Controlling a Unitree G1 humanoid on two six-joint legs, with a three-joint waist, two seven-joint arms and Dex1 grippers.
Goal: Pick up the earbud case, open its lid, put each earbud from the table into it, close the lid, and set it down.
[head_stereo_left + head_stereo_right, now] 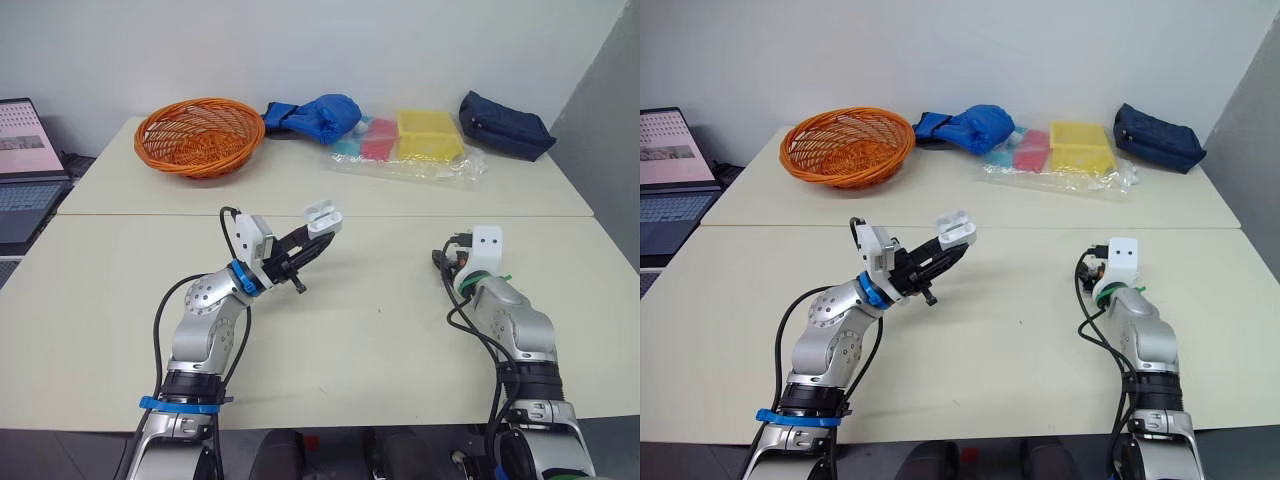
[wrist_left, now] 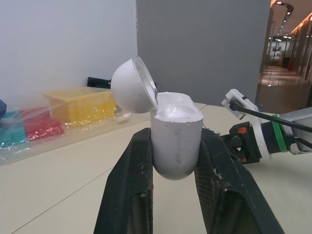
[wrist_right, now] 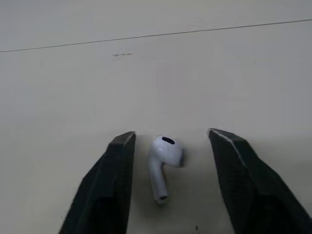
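Earbud case (image 2: 175,141), lid (image 2: 131,90) hinged up, sits pinched in the left gripper (image 1: 314,238) at mid-frame; right gripper (image 3: 171,135), at centre right, has jaws spread around one earbud (image 3: 163,161) lying on the table (image 1: 380,330).

L arm (image 1: 208,312) & R arm (image 1: 518,325): silver-grey rounded shells w/ black cables looped alongside. Blue ring (image 1: 241,277) at L wrist, green ring (image 1: 468,287) at R. White cam mount (image 1: 256,237) on each wrist. L gripper (image 1: 322,233) & R gripper (image 3: 170,132): two black fingers each, scuffed.
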